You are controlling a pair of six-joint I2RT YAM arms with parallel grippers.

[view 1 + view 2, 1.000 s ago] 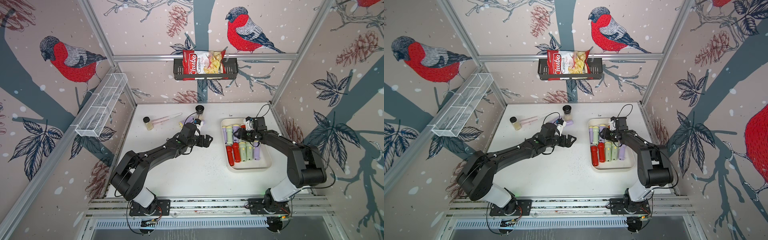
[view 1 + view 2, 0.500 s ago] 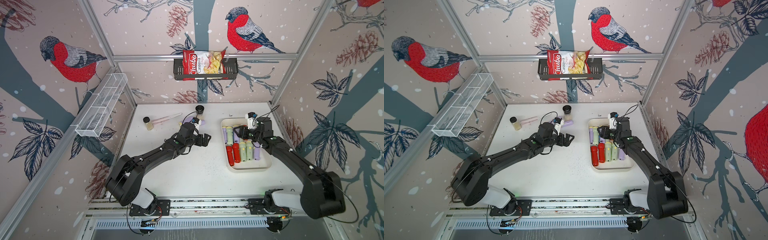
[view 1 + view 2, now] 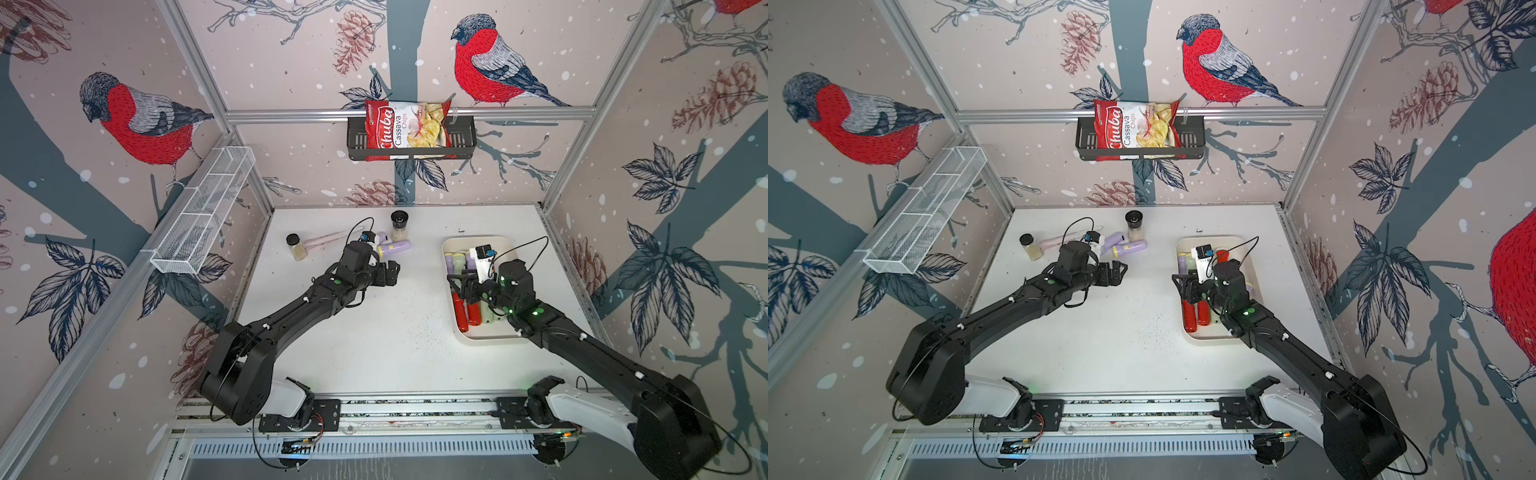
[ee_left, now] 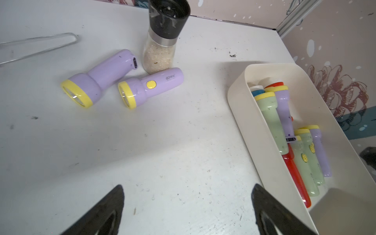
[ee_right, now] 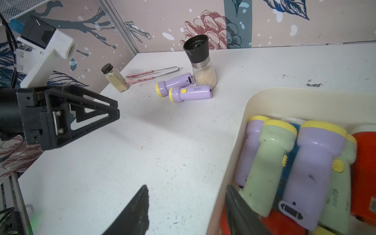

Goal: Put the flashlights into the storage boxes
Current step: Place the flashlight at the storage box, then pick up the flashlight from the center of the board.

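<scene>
— Starting with the left gripper (image 4: 188,188): how are the fingers (image 4: 101,215) set?
— Spread wide. Nothing is held between them and nothing is touched; only bare table (image 4: 162,152) is seen through the gap. In both top views the gripper is placed above the table's middle, short of the loose flashlights (image 3: 395,248).
— Right gripper (image 5: 187,189)?
— Fingers (image 5: 132,215) parted, more narrowly than the left pair. Nothing is gripped. One finger is seen over the table just outside the tray (image 5: 284,95), the other over the tray's side wall, above the flashlights packed inside. Whether that wall is brushed cannot be told.
— Where are the flashlights recorded?
— Two lilac flashlights (image 4: 97,79), yellow-headed, are lying on the table, well apart from the tray. One is laid just beside the base of a grinder (image 4: 160,50) filled with pale grains.
— And the rest?
— Laid in the tray, lengthwise, side by side and partly stacked: pale green flashlights (image 5: 264,166), lilac ones, red flashlights (image 4: 297,179), a blue one mostly covered. An exact count cannot be given.
— Anything else noted?
— A small bottle (image 5: 117,80) with a black cap and pink-handled tongs (image 5: 140,80), near the left wall.
</scene>
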